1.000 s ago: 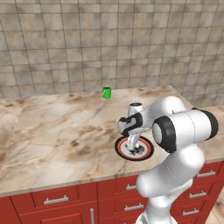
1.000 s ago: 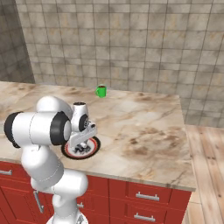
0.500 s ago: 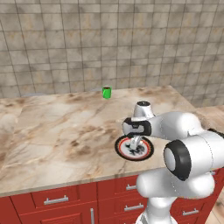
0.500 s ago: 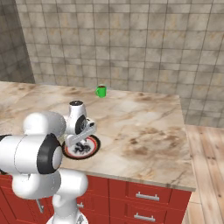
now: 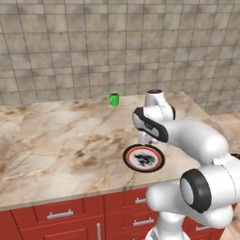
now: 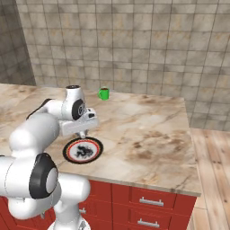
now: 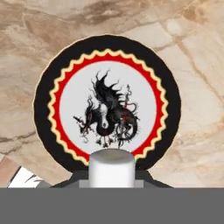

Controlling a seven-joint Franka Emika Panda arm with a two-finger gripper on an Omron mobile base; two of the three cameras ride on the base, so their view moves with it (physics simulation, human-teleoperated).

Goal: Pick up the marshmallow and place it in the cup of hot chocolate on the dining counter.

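The dining counter, a beige-and-brown marbled slab over red cabinet fronts, spans the middle of the left base view from the left edge to past centre, and in the right base view it runs from the left edge to the right of centre. The white arm rises from the lower right of the left base view and bends toward the frame's centre; in the right base view it climbs from the lower left. Below its hand lies a round plate with a black-and-red rim and a dark dragon figure, just right of centre in the left base view, left of centre in the right base view, and across the middle of the hand view. The cup of hot chocolate, small and bright green, stands upper centre near the tiled wall, well apart from the plate, and upper left of centre in the right base view. The gripper sits at the bottom centre of the hand view, its jaws clamped on the marshmallow, a stubby white cylinder raised above the plate's near rim.
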